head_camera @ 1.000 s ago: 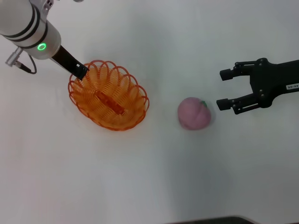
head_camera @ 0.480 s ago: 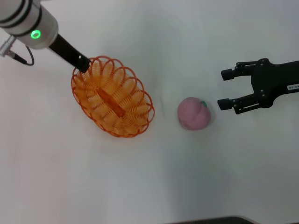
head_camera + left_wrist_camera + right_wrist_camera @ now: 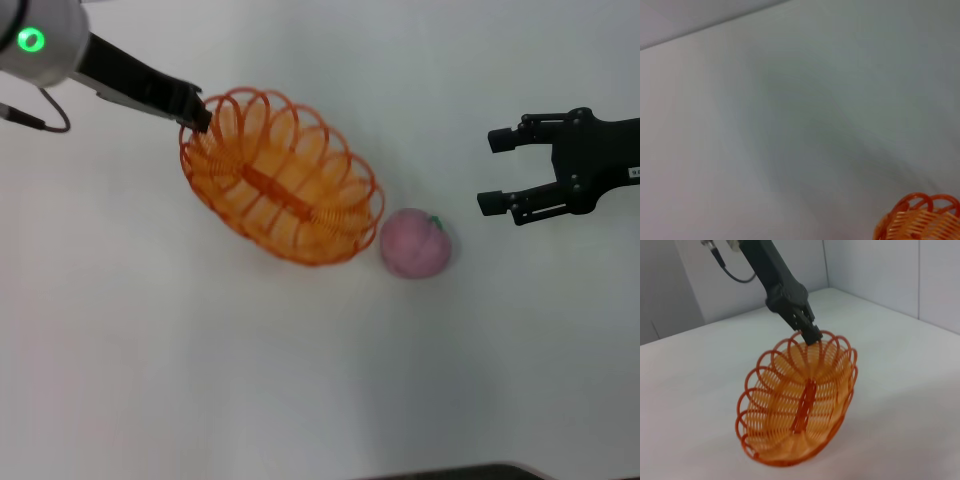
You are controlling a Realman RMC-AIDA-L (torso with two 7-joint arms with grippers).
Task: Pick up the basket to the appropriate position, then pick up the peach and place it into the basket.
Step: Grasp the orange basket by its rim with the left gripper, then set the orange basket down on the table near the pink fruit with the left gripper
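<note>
- The white desk (image 3: 250, 380) is carrying the peach.
- The orange basket (image 3: 282, 189) is hanging left of centre, its near end just beside the peach, possibly touching it.
- The left gripper (image 3: 200, 112) is pinching the basket's far-left rim, fingers (image 3: 809, 333) closed on a rim loop.
- The right gripper (image 3: 497, 170) is hovering to the right of the peach, apart from it, fingers spread wide and holding nothing.
- The pink peach (image 3: 415, 243) is sitting between basket and right gripper.
</note>
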